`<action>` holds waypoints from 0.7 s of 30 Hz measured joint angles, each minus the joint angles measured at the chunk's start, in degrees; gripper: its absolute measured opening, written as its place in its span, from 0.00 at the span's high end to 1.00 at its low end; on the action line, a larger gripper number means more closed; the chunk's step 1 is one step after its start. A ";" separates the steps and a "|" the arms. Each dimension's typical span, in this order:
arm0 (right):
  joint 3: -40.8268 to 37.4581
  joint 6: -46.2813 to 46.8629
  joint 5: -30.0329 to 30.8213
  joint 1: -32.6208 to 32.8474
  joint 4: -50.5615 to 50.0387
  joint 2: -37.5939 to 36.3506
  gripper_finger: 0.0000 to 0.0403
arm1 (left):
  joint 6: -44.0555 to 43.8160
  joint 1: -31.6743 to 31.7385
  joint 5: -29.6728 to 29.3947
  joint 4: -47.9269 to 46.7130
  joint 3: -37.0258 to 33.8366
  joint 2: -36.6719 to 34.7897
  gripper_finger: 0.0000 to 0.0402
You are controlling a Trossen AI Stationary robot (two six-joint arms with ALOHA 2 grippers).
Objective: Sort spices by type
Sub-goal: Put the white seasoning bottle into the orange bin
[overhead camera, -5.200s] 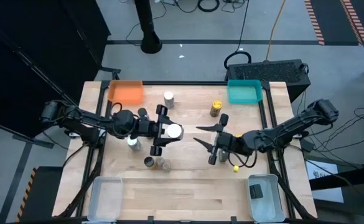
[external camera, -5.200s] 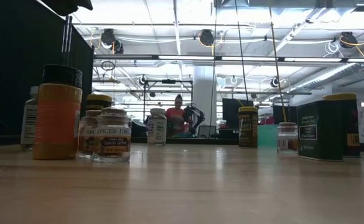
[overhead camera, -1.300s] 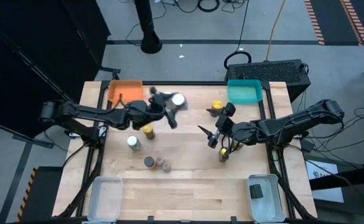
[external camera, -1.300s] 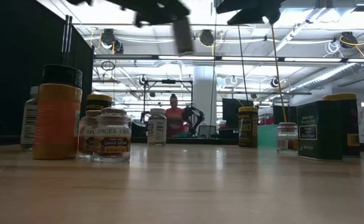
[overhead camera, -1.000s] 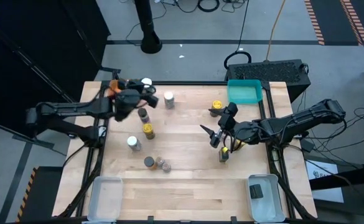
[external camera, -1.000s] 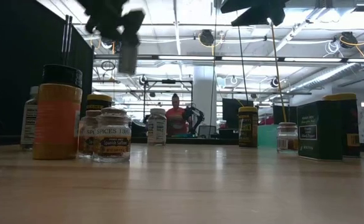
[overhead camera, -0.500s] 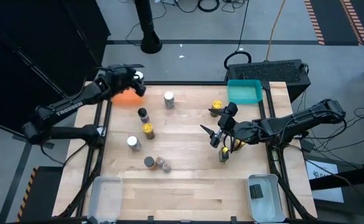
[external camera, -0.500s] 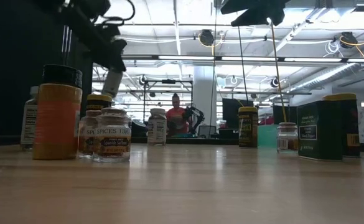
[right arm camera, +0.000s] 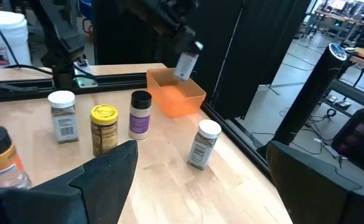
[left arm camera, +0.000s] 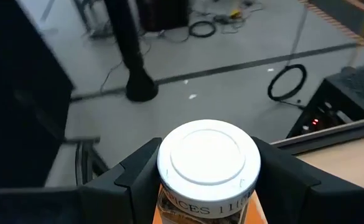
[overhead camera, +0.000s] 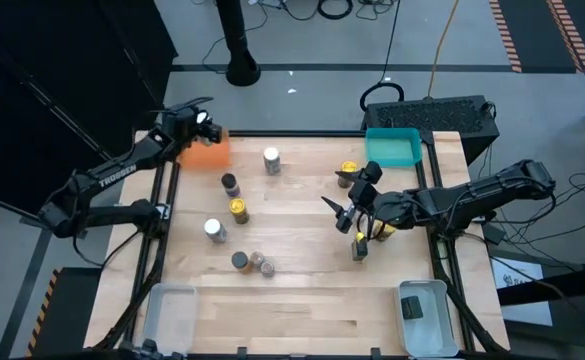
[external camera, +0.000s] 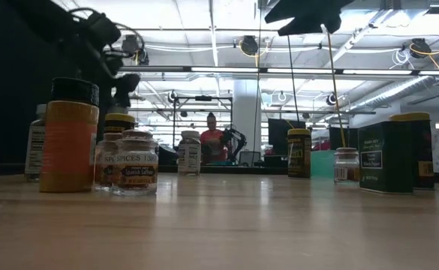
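My left gripper (overhead camera: 204, 125) is shut on a white-topped spice jar (left arm camera: 208, 155) above the orange tray (overhead camera: 212, 152) at the table's far left corner. The right wrist view shows that jar (right arm camera: 186, 62) tilted over the tray (right arm camera: 178, 99). Other spice jars stand on their bases: a white-topped one (overhead camera: 271, 159), a dark-lidded one (overhead camera: 230, 185), a yellow one (overhead camera: 238, 209), another white-topped one (overhead camera: 213, 230) and a pair (overhead camera: 250, 263). My right gripper (overhead camera: 342, 212) hovers open right of centre, between a gold jar (overhead camera: 348, 172) and a small jar (overhead camera: 359, 247). My left gripper pinches the jar's body just under its white lid (left arm camera: 169, 186), one finger (left arm camera: 135, 180) on each side. The fingers slant down toward the table's far edge. The jar is lifted clear over the orange tray and hangs tilted, lid uppermost.
A teal tray (overhead camera: 392, 147) sits at the far right. Two clear trays (overhead camera: 170, 315) (overhead camera: 424, 315) stand at the near corners, the right one with a dark thing inside. Bare wood lies along the near middle. A person shows far off beyond the table.
My left gripper has swung with the white-topped jar from above the jars left of centre toward the table's far left corner, sinking and rolling as it went. It now hangs over the orange tray. The jars on the table have kept their places.
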 joint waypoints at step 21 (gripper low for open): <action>-0.02 -0.88 -0.08 -1.83 0.10 1.96 0.16 | -10.99 -10.02 -18.02 14.80 -10.78 0.92 0.47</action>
